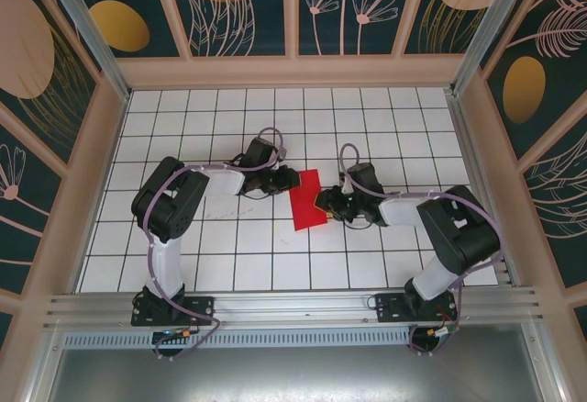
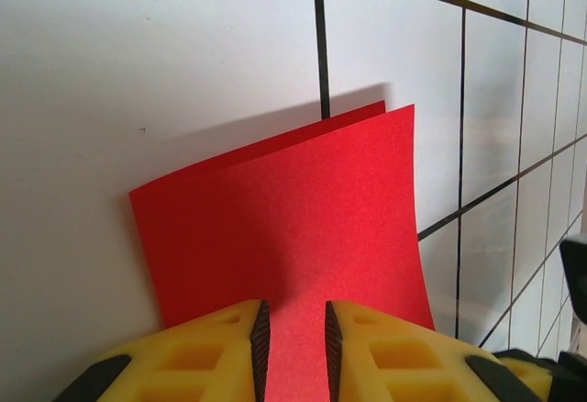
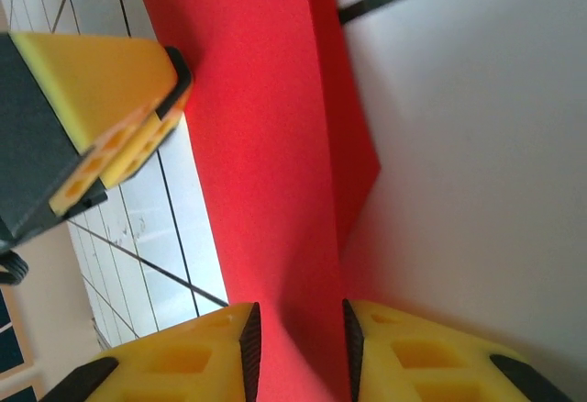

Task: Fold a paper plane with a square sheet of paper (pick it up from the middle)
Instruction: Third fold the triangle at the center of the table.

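- Nearest you, the right gripper (image 3: pixel 298 324) has yellow moulded-plastic fingers with hollow cells and black grooved pads. Its jaws stand a narrow gap apart and red paper fills that gap. You cannot tell whether the paper is nipped or only straddled.
- Next comes the thin, bright red square sheet of paper (image 1: pixel 307 200), matte and unmarked. It lies doubled over into a rectangle near the middle of the white gridded table (image 1: pixel 183 117), between the two grippers.
- The sheet's two layers are not flush. In the left wrist view one edge peeks past the other, and the upper layer bows upward and casts a soft shadow.
- Handling, as a judgement: expect the sheet to be almost weightless, limp, and quick to crease or tear. The smooth tabletop probably offers little friction, so a push from one side should make it slide.
- Where to hold, also a judgement: take it at the middle of an edge, both layers together, with a light pinch.
- Just beyond the sheet, the left gripper (image 2: pixel 293 315) is of the same build and meets the opposite edge. Its jaws are also slightly apart with red paper between them, and you cannot tell whether they clamp it.
- Farthest off, pale wooden frames hold the dark teal wall panels (image 1: pixel 238 7), printed with cream and gold leaf shapes.
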